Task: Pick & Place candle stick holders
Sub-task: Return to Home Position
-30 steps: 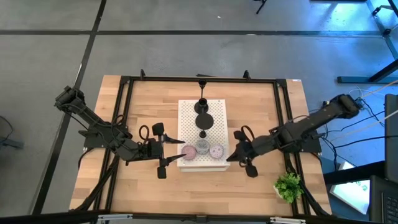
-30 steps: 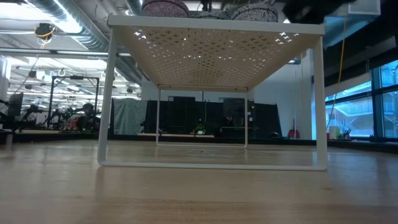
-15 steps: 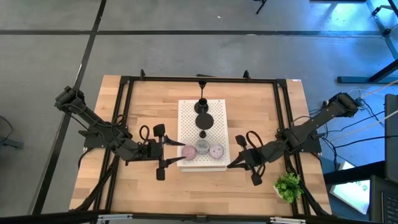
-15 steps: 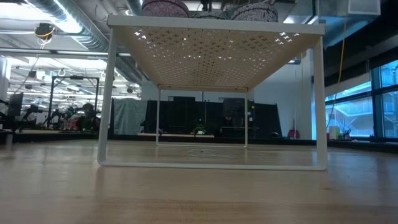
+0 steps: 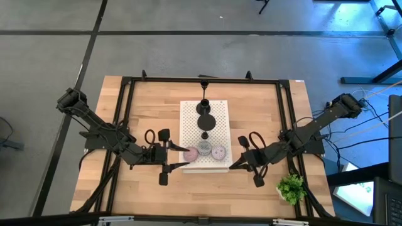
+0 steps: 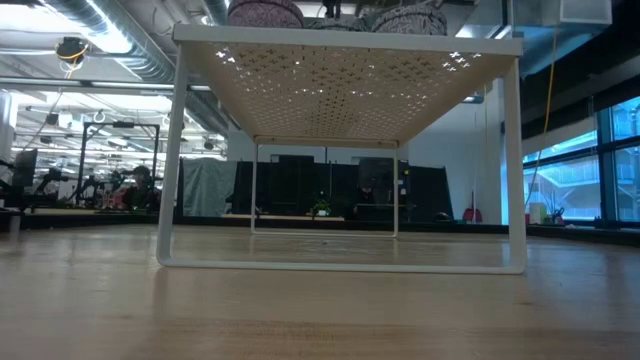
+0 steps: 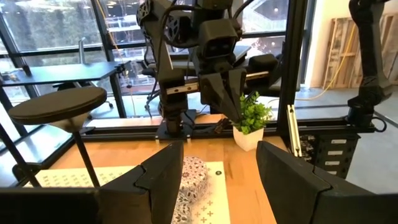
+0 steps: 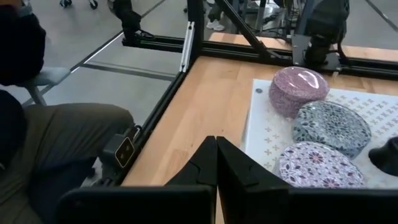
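A white perforated board (image 5: 205,164) stands raised on legs at the table's middle. Three black stemmed candle stick holders (image 5: 205,121) stand in a row on it. Nearer the front, a pink puck (image 5: 190,152), a grey puck (image 5: 205,149) and a lavender puck (image 5: 218,152) rest on it. My left gripper (image 5: 181,158) is open at the board's left edge, level with the pink puck (image 7: 191,177), which lies just ahead between its fingers without visible touch. My right gripper (image 5: 232,166) is shut, off the board's near right corner, holding nothing (image 8: 216,149).
A small green plant (image 5: 291,188) in a white pot stands at the table's near right corner. A black frame (image 5: 125,113) runs around the tabletop. In the right wrist view a seated person's legs (image 8: 56,134) show beyond the table's edge.
My right gripper, staying shut, has drawn back from the board's right side toward the table's near edge and risen a little, turning slightly. It has left the top of the low view. The pucks and holders have stayed where they were.
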Tool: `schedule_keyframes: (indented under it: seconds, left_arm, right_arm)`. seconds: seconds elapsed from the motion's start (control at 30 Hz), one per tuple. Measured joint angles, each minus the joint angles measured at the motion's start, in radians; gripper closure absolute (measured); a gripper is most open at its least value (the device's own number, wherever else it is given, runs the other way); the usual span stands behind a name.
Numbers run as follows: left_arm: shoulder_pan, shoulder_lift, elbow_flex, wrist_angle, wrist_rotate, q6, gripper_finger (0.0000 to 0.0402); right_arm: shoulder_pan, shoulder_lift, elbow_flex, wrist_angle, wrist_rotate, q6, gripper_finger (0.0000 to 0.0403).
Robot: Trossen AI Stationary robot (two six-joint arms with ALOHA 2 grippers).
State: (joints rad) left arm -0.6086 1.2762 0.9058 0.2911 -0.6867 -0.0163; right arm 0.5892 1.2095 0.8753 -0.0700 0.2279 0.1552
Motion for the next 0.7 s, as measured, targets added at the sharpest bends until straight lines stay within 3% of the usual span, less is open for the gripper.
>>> schedule_keyframes:
  seconds: [0.23,0.43,0.7]
  left_arm:
    - [0.0,0.0,0.0,-0.004,0.0,0.002,0.0201]
    - [0.0,0.0,0.0,-0.004,0.0,0.003,0.0201]
    - [0.0,0.0,0.0,-0.004,0.0,0.003,0.0201]
  right_arm:
    - [-0.001,0.0,0.0,0.008,0.018,-0.055,0.0403]
    - [0.002,0.0,0.0,0.011,-0.117,-0.123,0.0403]
    - [-0.013,0.0,0.0,0.018,-0.125,-0.14,0.0403]
